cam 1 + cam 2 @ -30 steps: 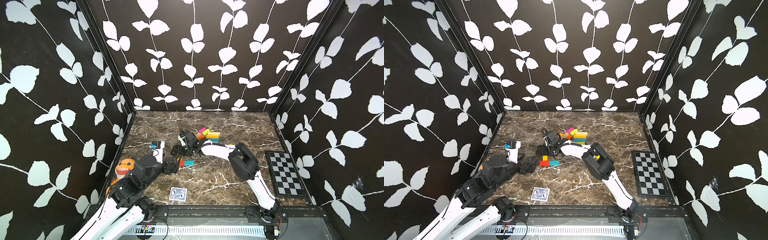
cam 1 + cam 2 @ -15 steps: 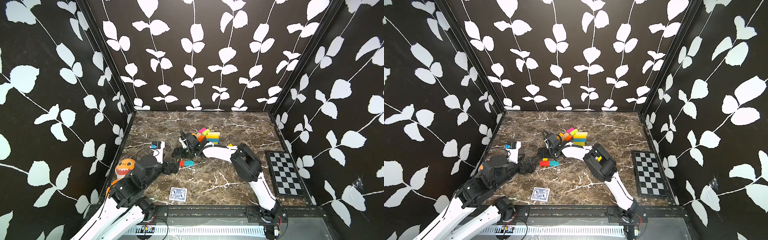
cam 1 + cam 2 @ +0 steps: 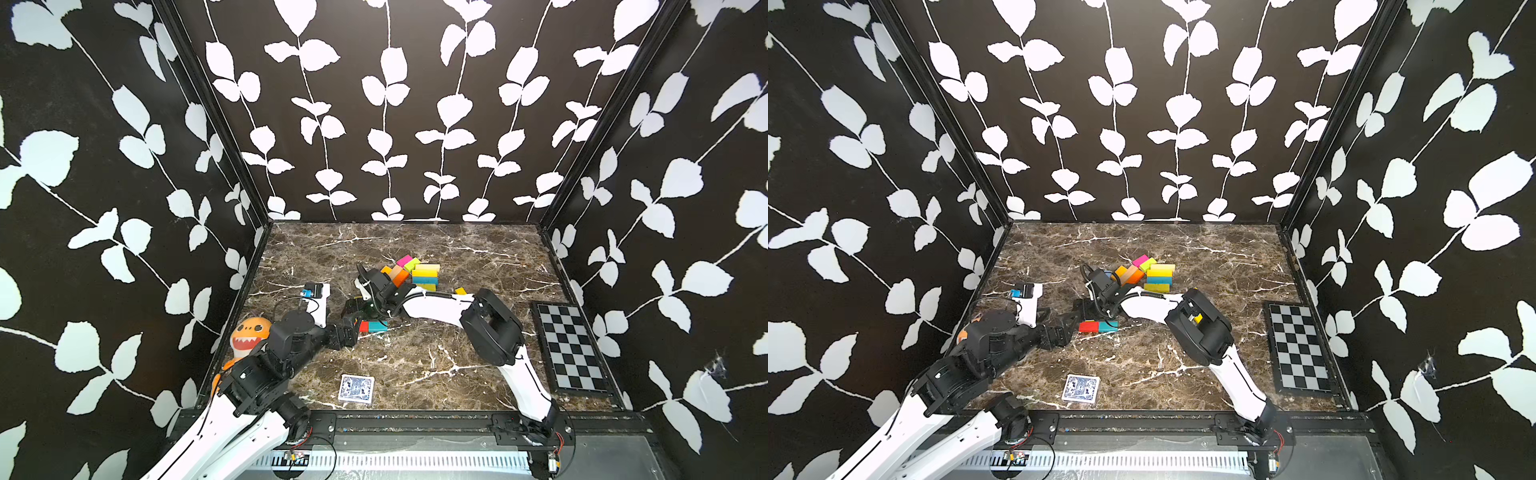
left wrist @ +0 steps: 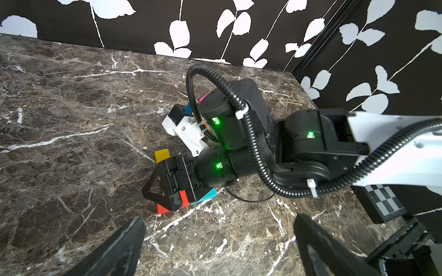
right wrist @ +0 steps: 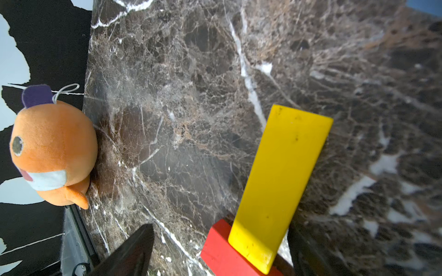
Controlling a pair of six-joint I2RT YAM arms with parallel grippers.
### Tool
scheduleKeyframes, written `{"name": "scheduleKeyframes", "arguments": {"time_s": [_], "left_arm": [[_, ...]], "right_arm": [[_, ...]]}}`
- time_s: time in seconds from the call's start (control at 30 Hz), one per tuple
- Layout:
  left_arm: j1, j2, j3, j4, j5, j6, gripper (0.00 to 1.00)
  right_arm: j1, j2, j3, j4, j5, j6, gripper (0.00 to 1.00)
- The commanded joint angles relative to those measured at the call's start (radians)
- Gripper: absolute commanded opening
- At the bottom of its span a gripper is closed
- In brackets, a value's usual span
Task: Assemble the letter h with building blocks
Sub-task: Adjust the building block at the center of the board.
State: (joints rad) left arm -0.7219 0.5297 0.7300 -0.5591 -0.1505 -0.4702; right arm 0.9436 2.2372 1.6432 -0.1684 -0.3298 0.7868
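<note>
A pile of building blocks [image 3: 415, 270] [image 3: 1152, 274] in pink, orange, yellow and teal lies at the back middle of the table. A red block [image 3: 364, 326] [image 4: 165, 208] and a teal block [image 3: 379, 326] [image 3: 1108, 326] lie end to end nearer the front. A yellow block [image 5: 279, 181] [image 4: 162, 154] lies with one end over the red block [image 5: 224, 255]. My right gripper [image 5: 221, 233] [image 3: 353, 309] hovers open over that joint, its fingers apart from the yellow block. My left gripper [image 4: 220, 239] [image 3: 348, 331] is open and empty high above the table.
An orange shark plush [image 3: 249, 336] [image 5: 52, 153] sits at the left wall. A blue-patterned card deck [image 3: 356, 388] lies near the front edge. A chessboard [image 3: 569, 347] lies along the right wall. A lone yellow block [image 3: 460, 291] sits behind the right arm.
The right arm has shifted slightly. Both grippers stay open and the red and teal blocks lie where they were.
</note>
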Motion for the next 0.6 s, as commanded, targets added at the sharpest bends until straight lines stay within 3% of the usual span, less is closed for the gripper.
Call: {"name": "scheduleKeyframes", "arguments": {"time_s": [0.0, 0.57], "left_arm": [[0.001, -0.003, -0.015, -0.008, -0.012, 0.013, 0.99], [0.001, 0.000, -0.020, -0.006, -0.021, 0.019, 0.99]], "right_arm": [[0.007, 0.022, 0.028, -0.022, 0.003, 0.020, 0.87], [0.010, 0.047, 0.058, -0.036, 0.005, 0.019, 0.87]]}}
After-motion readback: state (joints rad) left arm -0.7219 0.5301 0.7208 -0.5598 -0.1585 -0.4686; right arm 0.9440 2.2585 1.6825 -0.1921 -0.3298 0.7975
